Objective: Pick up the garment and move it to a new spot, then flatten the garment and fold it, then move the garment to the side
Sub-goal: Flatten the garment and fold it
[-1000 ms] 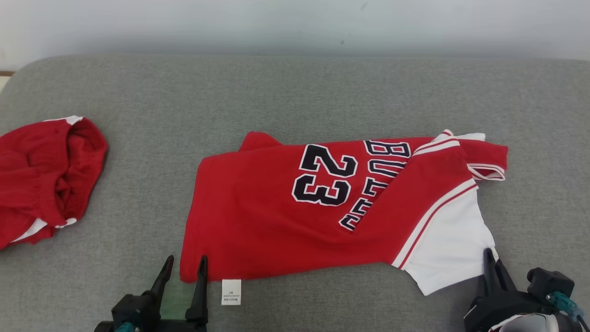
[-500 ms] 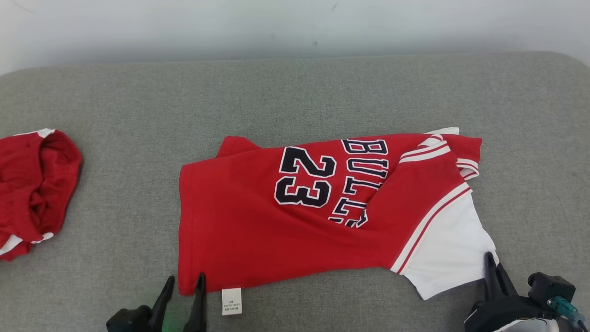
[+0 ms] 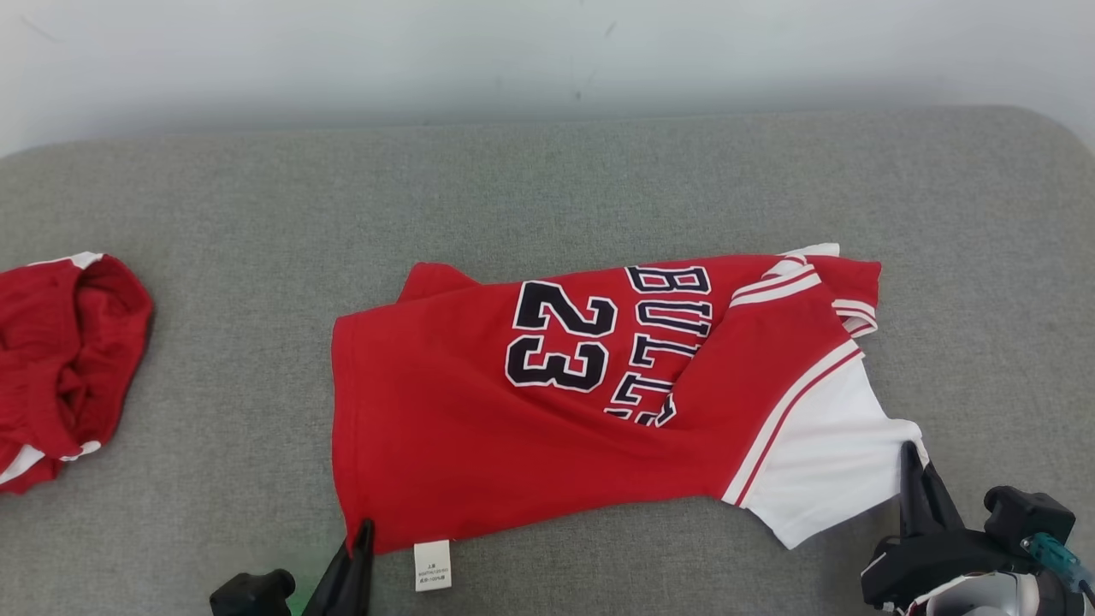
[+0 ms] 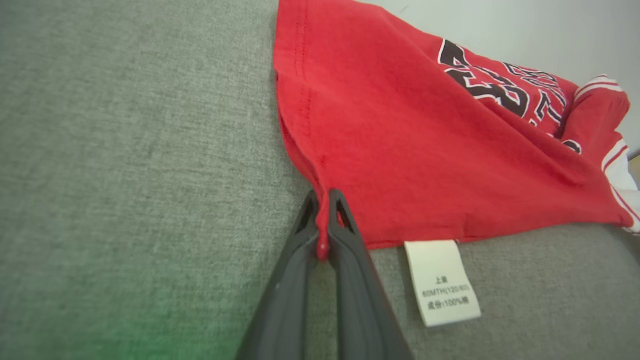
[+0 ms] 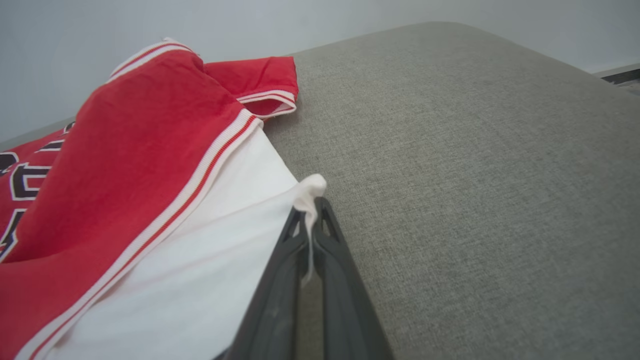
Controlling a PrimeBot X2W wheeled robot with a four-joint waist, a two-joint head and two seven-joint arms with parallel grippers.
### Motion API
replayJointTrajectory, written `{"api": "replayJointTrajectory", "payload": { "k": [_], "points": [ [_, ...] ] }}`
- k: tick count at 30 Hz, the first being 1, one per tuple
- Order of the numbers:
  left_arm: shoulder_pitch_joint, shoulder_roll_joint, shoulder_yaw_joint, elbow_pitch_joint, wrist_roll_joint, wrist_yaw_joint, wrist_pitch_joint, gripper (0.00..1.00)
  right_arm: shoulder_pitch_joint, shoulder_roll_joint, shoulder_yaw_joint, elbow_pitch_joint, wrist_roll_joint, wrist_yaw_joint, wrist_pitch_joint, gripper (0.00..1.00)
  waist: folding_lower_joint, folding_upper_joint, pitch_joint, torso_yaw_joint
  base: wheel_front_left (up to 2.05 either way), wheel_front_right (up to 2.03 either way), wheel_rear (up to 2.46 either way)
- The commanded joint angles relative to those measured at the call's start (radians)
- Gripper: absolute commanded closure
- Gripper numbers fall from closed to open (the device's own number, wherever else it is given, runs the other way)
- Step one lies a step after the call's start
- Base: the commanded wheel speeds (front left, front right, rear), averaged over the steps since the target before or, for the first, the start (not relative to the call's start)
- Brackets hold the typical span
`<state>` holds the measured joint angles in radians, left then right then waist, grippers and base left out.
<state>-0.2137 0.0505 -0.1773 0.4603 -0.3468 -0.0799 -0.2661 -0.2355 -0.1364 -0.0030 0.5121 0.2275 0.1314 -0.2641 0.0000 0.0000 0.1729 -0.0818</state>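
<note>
Finding the garment [image 3: 479, 428] lying near the front edge of the grey cushion [image 3: 547, 188], from the middle toward the right side, number print up, with the far right part folded over on itself. Noting the left gripper [image 4: 324, 200] pressed together on the red hem corner, just beside the care label [image 4: 442, 282]. Noting the right gripper [image 5: 310, 207] pinched likewise on the tip of the white sleeve [image 5: 215, 250]. Seeing only a thin bite of cloth in each pinch.

Risks, by judgement:
- Slipping out of either pinch on lifting, with so little fabric between the fingers; then hanging from one corner and bunching.
- Skewing or stretching under uneven pull, with grips on a hem corner and a sleeve tip rather than matched corners.
- Carrying the fold at the striped-trim end into the new spot, so more flattening later.
- Dragging left into the second red garment [image 3: 60, 359] at the left edge; worth keeping well apart.
</note>
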Motion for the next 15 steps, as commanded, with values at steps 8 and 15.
{"api": "replayJointTrajectory", "payload": {
  "k": [8, 15],
  "points": [
    [-0.067, 0.0, 0.054, -0.111, 0.044, -0.033, 0.001, 1.0, -0.049, -0.004, 0.029, -0.106, 0.043, -0.001, 0.0, 1.0, 0.0, 0.0, -0.079, 0.029, 0.0, 0.0, 0.0],
    [-0.266, 0.074, 0.059, -0.137, 0.121, -0.048, 0.001, 1.0, -0.211, -0.063, 0.104, -0.19, 0.06, -0.001, 0.0, 1.0, 0.0, 0.0, -0.134, 0.045, 0.0, 0.0, 0.0]
  ]
}}
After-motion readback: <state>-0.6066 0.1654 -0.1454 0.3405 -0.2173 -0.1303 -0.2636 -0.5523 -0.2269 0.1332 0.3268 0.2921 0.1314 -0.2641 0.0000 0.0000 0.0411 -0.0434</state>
